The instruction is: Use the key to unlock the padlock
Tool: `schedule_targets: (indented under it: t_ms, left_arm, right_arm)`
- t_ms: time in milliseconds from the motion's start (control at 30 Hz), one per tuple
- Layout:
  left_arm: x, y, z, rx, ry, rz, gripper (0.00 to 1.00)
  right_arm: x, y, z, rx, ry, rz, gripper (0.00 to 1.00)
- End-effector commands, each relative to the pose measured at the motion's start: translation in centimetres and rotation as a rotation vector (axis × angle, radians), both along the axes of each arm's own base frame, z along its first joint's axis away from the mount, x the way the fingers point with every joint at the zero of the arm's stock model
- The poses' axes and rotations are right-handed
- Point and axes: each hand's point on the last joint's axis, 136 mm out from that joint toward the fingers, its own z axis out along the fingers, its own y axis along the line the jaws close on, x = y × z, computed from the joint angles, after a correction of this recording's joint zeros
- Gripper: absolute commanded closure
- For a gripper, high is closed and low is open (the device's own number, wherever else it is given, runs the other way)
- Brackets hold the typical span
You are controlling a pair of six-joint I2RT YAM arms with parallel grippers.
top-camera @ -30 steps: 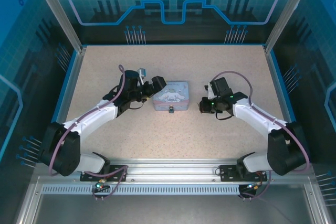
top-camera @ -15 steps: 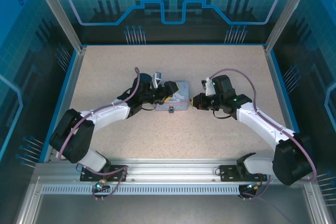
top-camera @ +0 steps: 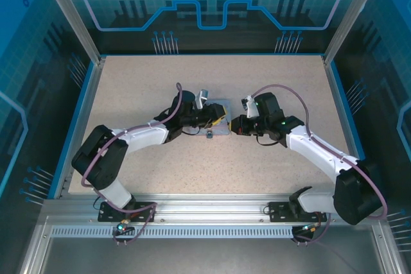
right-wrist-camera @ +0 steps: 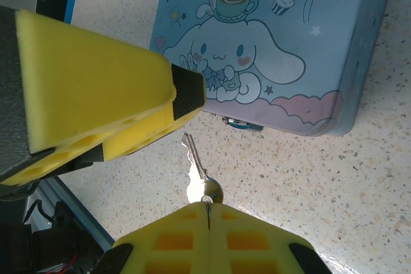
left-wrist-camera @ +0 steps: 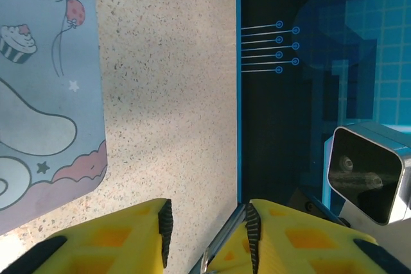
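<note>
The key (right-wrist-camera: 198,172) is a thin silver one, pinched by its round head in my shut right gripper (right-wrist-camera: 207,205), blade pointing at the tin's front edge. The padlock (right-wrist-camera: 243,124) peeks out as a small blue-silver piece under that edge; from above it is a small dark speck (top-camera: 209,135). My right gripper (top-camera: 236,125) sits just right of the tin (top-camera: 220,115). My left gripper (top-camera: 210,120) is above the tin, its yellow fingers over the tin's right half. In the left wrist view its jaws (left-wrist-camera: 207,232) stand apart with the key and my right gripper's yellow fingertip between them.
The pale blue cartoon tin (right-wrist-camera: 282,43) lies flat mid-table. The table's blue rim (left-wrist-camera: 237,94) and dark wall run well away from the left gripper. The right wrist's camera housing (left-wrist-camera: 369,178) is near the left fingers. Speckled tabletop (top-camera: 257,81) surrounds the tin.
My left arm has swung right over the tin and its jaws have narrowed. The right gripper has moved left toward the tin's front, still holding the key.
</note>
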Motion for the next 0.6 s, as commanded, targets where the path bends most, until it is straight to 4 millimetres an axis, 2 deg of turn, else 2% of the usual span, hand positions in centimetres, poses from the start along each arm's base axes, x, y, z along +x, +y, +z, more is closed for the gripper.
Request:
schedule_targets:
  t_ms: [0, 233, 567]
  left_arm:
    - [0.0, -1.3, 1.4, -0.036, -0.034, -0.04, 0.64]
    - [-0.1, -1.7, 0.6, -0.031, -0.018, -0.051, 0.73]
    - [-0.2, -2.0, 0.2, -0.029, -0.015, -0.062, 0.79]
  right_arm:
    - [0.3, 0.9, 1.2, 0.029, -0.02, 0.015, 1.0]
    - [0.3, 1.0, 1.2, 0.028, -0.02, 0.015, 1.0]
    - [0.3, 0.9, 1.1, 0.023, -0.02, 0.016, 1.0]
